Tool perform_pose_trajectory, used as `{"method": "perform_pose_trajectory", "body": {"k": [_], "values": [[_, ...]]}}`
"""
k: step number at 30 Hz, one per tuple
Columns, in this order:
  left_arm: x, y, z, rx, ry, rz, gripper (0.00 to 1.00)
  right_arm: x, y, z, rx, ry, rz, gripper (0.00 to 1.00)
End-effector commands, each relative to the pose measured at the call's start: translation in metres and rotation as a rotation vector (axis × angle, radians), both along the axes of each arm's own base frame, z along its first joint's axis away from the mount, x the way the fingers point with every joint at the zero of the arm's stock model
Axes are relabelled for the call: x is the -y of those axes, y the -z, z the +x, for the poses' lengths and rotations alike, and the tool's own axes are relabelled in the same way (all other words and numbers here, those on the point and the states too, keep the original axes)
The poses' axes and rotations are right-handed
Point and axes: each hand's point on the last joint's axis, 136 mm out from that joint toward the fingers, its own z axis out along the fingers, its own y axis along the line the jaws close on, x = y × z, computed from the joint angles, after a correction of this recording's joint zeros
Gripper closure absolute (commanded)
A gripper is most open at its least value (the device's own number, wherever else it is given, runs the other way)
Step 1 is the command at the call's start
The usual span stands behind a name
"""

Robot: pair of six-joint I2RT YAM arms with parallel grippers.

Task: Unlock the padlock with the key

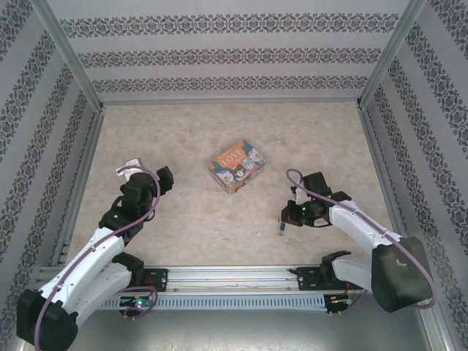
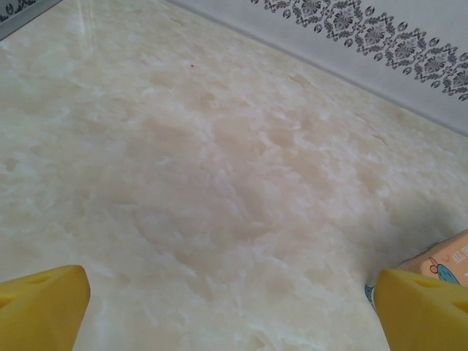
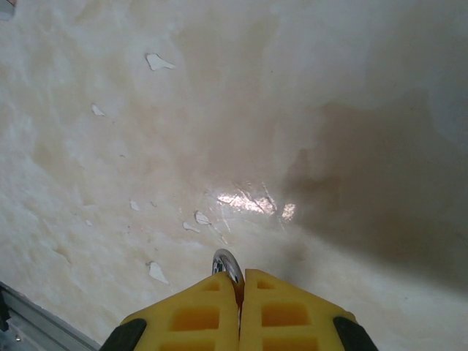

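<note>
Top external shows the right hand [image 1: 285,218] closed tight near the front of the counter [image 1: 183,139], with the tiny blue padlock [image 1: 281,229] at its fingertips. On the right wrist view, the silver shackle [image 3: 227,263] is pinched between the yellow pads [image 3: 197,314]. At the left, the left hand [image 1: 148,174] hovers spread fully wide and empty, well apart from the LOVE box [image 1: 236,167].

Bright, diffuse overhead light. Right wrist: glare patch on tabletop [image 3: 146,131], broad soft shadow at frame right. Left pincer [image 2: 230,314] slightly blurred.
</note>
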Motion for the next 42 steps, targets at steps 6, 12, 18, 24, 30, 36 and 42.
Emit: {"method": "perform_pose_trajectory", "body": {"k": [6,12,18,24,30,36,42], "values": [[-0.007,-0.001,-0.002,-0.016,-0.034,-0.014,0.00,-0.003,0.016,-0.002,-0.030,-0.031,-0.027,1.00],[-0.007,0.001,-0.003,-0.020,-0.034,-0.019,0.00,-0.001,0.018,-0.002,-0.044,-0.030,-0.043,0.92],[-0.009,-0.004,-0.003,-0.011,-0.039,-0.011,0.00,0.003,0.015,0.001,-0.021,-0.018,-0.067,0.83],[-0.011,-0.010,-0.001,-0.003,-0.040,-0.005,0.00,0.009,0.002,0.009,0.033,0.001,-0.094,0.72],[-0.013,-0.020,0.000,0.012,-0.044,0.005,0.00,0.015,-0.028,0.028,0.166,0.040,-0.101,0.56],[-0.016,-0.035,0.003,0.033,-0.040,0.041,0.00,0.037,-0.063,0.055,0.340,0.089,-0.148,0.43],[-0.022,-0.047,0.003,0.055,-0.058,0.071,0.00,0.065,-0.092,0.074,0.509,0.101,-0.270,0.28]]}}
